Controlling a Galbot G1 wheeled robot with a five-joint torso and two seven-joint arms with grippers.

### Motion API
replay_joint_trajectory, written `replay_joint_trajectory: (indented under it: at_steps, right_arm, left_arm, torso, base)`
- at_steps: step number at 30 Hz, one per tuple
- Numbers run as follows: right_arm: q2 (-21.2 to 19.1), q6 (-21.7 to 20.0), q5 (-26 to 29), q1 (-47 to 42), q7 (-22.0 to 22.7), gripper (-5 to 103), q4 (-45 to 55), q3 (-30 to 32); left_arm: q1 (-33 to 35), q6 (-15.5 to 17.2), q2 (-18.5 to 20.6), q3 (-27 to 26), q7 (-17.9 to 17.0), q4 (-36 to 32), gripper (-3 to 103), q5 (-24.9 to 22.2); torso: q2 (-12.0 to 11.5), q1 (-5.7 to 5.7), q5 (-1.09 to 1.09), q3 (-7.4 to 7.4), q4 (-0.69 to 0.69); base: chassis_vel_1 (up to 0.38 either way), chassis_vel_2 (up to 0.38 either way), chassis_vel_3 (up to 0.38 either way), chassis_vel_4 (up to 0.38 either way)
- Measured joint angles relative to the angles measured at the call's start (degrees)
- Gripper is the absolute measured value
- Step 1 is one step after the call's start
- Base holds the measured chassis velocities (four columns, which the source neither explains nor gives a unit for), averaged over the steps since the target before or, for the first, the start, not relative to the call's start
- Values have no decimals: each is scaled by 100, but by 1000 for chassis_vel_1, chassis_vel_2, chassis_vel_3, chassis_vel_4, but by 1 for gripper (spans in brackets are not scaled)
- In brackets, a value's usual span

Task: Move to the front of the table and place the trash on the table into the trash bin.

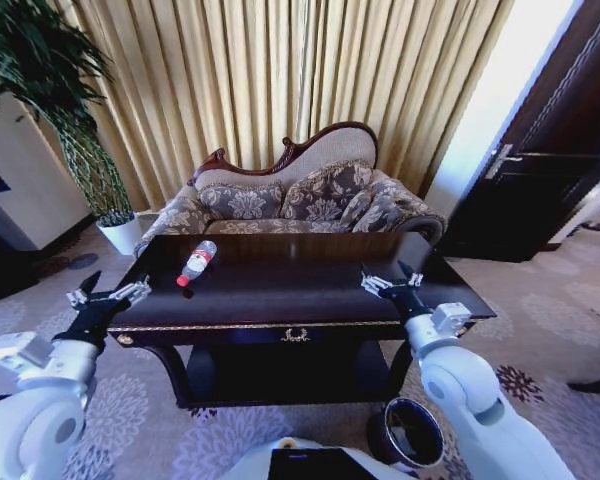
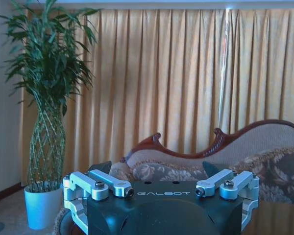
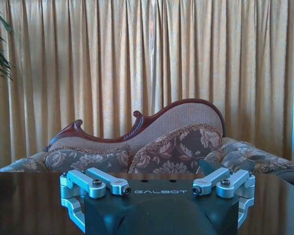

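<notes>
The table (image 1: 280,290) is seen squarely ahead in the head view, so the drive up to its front appears done or nearly done. The only trash made out on it is a bottle (image 1: 196,262), clear with a red label and cap, lying on its side at the far left of the top. No wrapper or scraps can be told apart on the glossy surface. The bin (image 1: 406,432) stands on the carpet at the near right, just beside the table's right leg and below the right arm.

The left gripper (image 1: 108,292) is held at the table's near-left corner, level with the top, its fingers spread and holding nothing. The right gripper (image 1: 392,280) hovers over the near-right part of the top, likewise released and empty. A sofa (image 1: 300,195) and a plant (image 1: 65,110) lie beyond the table.

The pick is judged to fall to the left arm, the bottle being nearer to it. A grasp across the bottle's body, at right angles to its long axis, would be preferred, since a round bottle may roll if nudged along the slick top. As the bin sits to the right, a long carry is to be expected, and a firm grip would be wanted.
</notes>
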Motion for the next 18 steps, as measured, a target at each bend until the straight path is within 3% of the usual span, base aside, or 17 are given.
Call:
replay_joint_trajectory:
  at_steps: [8, 10, 14, 18]
  right_arm:
    - [5, 19, -7, 6, 0, 100, -72, -12]
    - [3, 37, -11, 5, 0, 100, -106, 2]
    - [41, 66, -45, -3, 0, 100, -152, 4]
    - [82, 108, -86, -74, 1, 100, -166, 3]
  left_arm:
    - [-514, 88, 764, 139, -334, 413, 100, -330]
    - [-821, 158, 1293, 212, -646, 683, 100, -719]
    - [-1116, 315, 1712, 309, -907, 944, 100, -1216]
    - [-1442, 338, 1925, 577, -931, 1308, 100, -1332]
  torso:
    - [-2, 3, -2, 2, 0]
    - [-2, 3, -1, 2, -1]
    - [-1, 3, 0, 2, 0]
    - [-2, 3, 0, 2, 0]
  base:
    - [0, 0, 0, 0]
    - [0, 0, 0, 0]
    - [0, 0, 0, 0]
    - [0, 0, 0, 0]
